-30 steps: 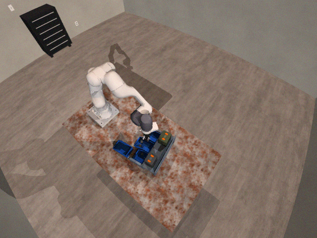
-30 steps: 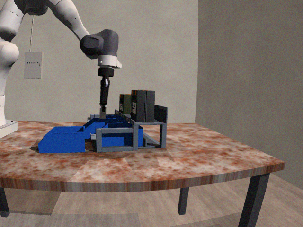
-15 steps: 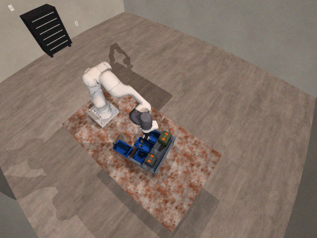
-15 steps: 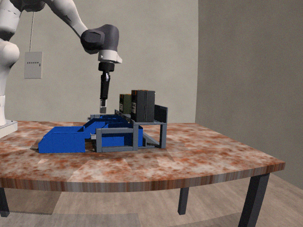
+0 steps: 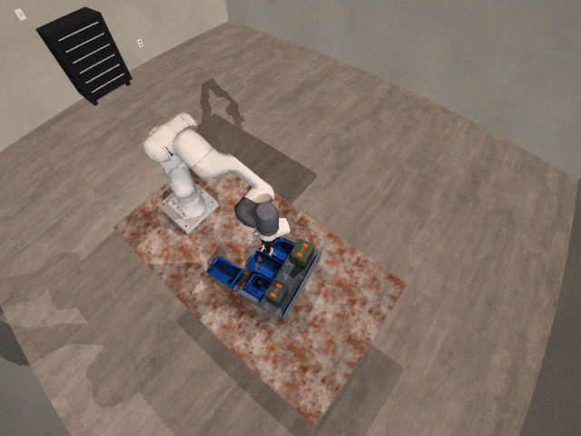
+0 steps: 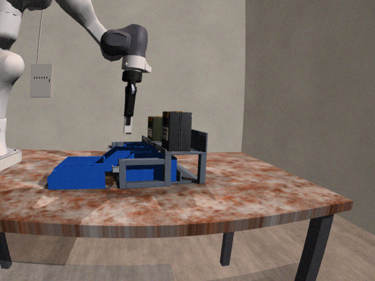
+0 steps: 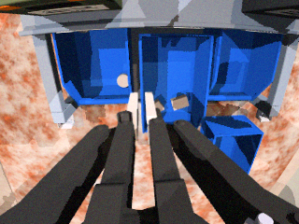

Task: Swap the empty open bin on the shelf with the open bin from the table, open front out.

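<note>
Table (image 6: 272,193) carried grey shelf (image 6: 166,169) w/ three blue bins; two dark boxes (image 6: 177,130) on its top board. A fourth blue bin (image 6: 77,175) sat on the table just in front of shelf. Gripper (image 6: 128,129) hung above shelf bins, fingers clenched nearly together, grasping nothing. Middle shelf bin (image 7: 177,69) had small tan part.
</note>
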`<state>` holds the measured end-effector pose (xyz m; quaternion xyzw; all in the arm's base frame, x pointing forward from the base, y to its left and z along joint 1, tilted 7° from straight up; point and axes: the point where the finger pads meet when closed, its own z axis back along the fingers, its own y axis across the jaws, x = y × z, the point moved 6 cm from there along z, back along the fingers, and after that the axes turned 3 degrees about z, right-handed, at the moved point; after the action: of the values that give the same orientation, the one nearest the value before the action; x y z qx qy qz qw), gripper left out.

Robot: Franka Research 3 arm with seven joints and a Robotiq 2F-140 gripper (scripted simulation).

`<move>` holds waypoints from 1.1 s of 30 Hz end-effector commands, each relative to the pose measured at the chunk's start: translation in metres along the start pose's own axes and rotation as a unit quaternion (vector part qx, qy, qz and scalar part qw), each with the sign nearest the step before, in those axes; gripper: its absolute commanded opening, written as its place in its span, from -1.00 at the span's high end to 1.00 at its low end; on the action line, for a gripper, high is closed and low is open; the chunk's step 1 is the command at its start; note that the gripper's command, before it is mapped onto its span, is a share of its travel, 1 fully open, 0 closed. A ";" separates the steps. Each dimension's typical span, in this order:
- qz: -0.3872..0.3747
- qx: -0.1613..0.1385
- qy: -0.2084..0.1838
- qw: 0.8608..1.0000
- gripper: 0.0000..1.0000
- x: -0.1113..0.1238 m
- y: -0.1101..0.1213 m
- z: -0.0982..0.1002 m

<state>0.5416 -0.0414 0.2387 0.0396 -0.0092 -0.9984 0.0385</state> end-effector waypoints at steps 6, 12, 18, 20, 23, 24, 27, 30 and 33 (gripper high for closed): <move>-0.013 0.004 -0.004 1.000 0.88 0.003 0.000 0.009; -0.013 0.004 -0.004 1.000 0.88 0.003 -0.001 0.016; -0.013 0.004 -0.004 1.000 0.88 0.003 -0.001 0.020; -0.013 0.004 -0.004 1.000 0.88 0.003 -0.001 0.020; -0.013 0.004 -0.004 1.000 0.88 0.003 -0.001 0.021; -0.013 0.004 -0.004 1.000 0.88 0.003 -0.001 0.022; -0.013 0.004 -0.004 1.000 0.88 0.003 -0.001 0.022; -0.013 0.004 -0.004 1.000 0.88 0.003 -0.001 0.023; -0.013 0.004 -0.004 1.000 0.88 0.003 -0.001 0.023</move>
<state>0.5365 -0.0401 0.2598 0.0356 -0.0115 -0.9989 0.0287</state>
